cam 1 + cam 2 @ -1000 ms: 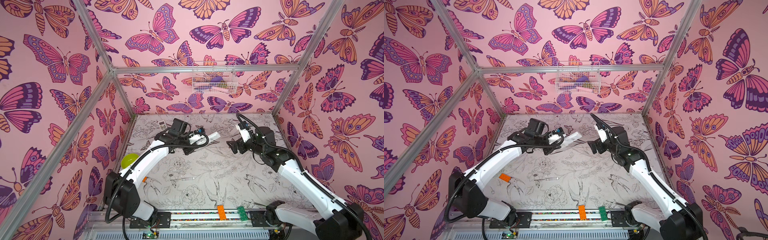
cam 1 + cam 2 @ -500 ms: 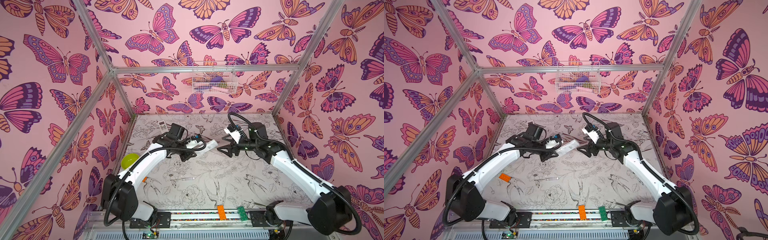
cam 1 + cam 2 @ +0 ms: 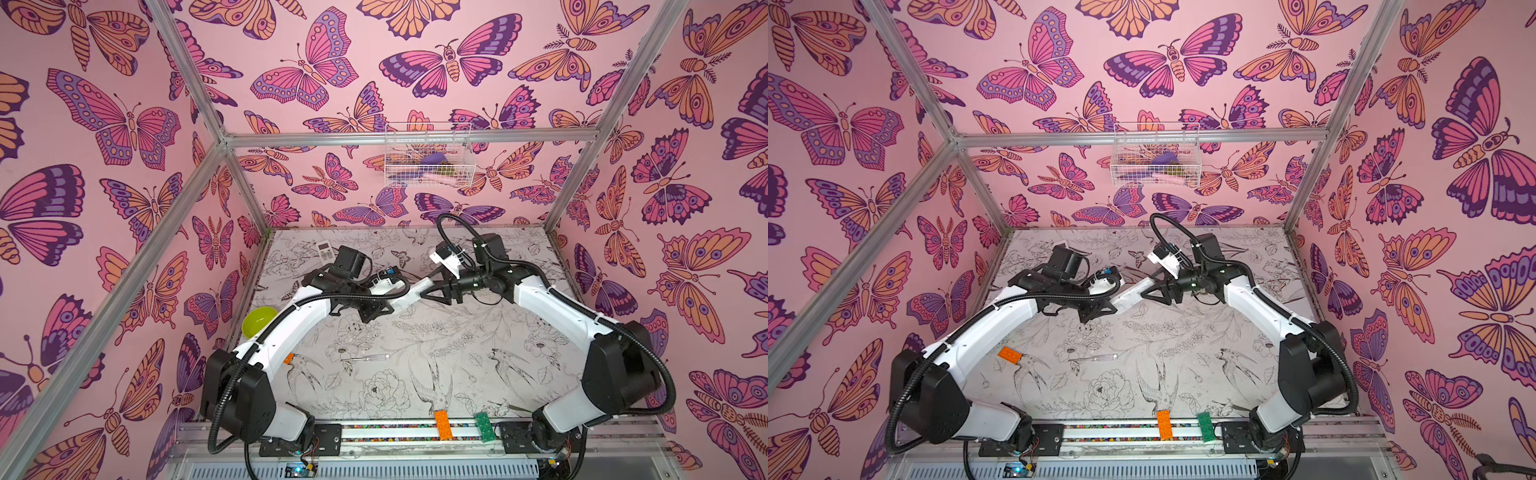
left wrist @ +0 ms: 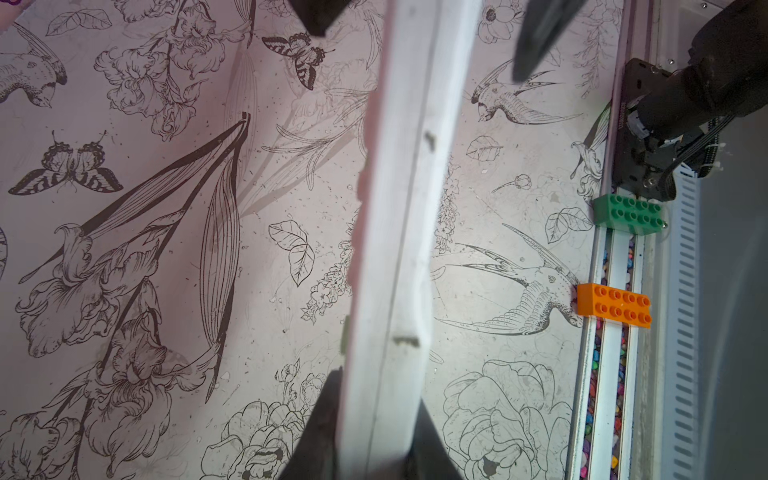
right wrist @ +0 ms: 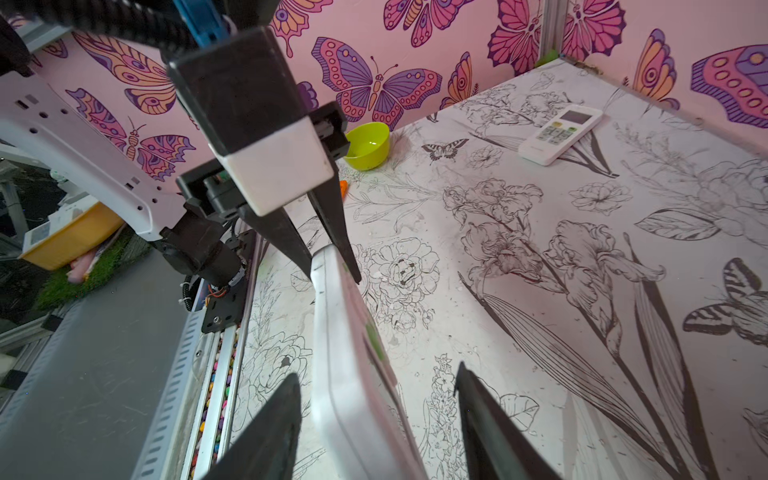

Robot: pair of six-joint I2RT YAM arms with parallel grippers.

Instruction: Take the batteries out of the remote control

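Note:
A white remote control (image 3: 409, 293) (image 3: 1133, 293) hangs above the table's middle, held edge-up by one end in my shut left gripper (image 3: 390, 305) (image 4: 376, 390). Its long white side (image 4: 399, 232) fills the left wrist view. My right gripper (image 3: 430, 286) (image 5: 376, 372) straddles the remote's other end (image 5: 349, 374), open, with a gap showing on each side of the body. The left gripper (image 5: 332, 270) pinches the far end in the right wrist view. The batteries are hidden; no cell shows in any view.
A second white remote (image 3: 325, 250) (image 5: 561, 133) lies buttons-up at the back left. A lime-green bowl (image 3: 258, 322) sits by the left wall. A clear-handled screwdriver (image 3: 365, 357) lies mid-table and an orange brick (image 3: 288, 358) at the left. Orange (image 3: 442, 424) and green (image 3: 483, 422) bricks rest on the front rail.
My right gripper has swung left to the remote's free end and narrowed its jaws around it. The left gripper has carried the remote down and toward the centre, still shut.

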